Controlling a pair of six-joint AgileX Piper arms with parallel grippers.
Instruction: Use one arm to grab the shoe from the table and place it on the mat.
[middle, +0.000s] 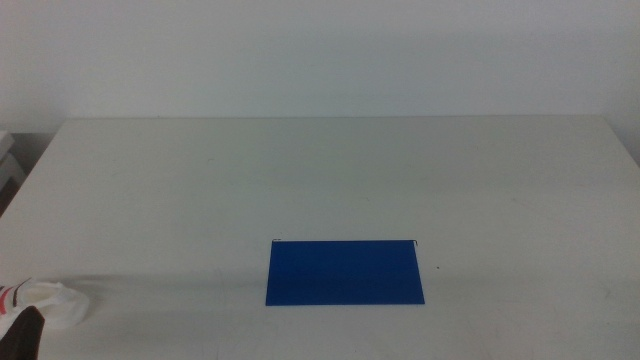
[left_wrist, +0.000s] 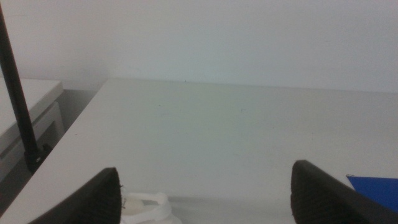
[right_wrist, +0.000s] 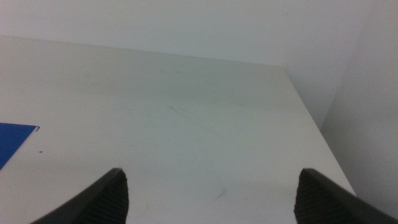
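Shoe (middle: 50, 303) sits at the table's (middle: 320, 180) near-left corner, mostly hidden; probably light, stiff-soled. Left gripper (left_wrist: 205, 193) spread wide beside it; the sole sides look the likely hold. Right gripper (right_wrist: 211, 196) also spread, waiting.

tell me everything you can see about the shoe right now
Only part of the shoe shows, at the near left corner of the table, well left of the blue mat and apart from it. It looks white and soft-edged, with a hint of red and black at its left end. In the left wrist view it lies low between the open jaws of the left pincer; contact cannot be judged.
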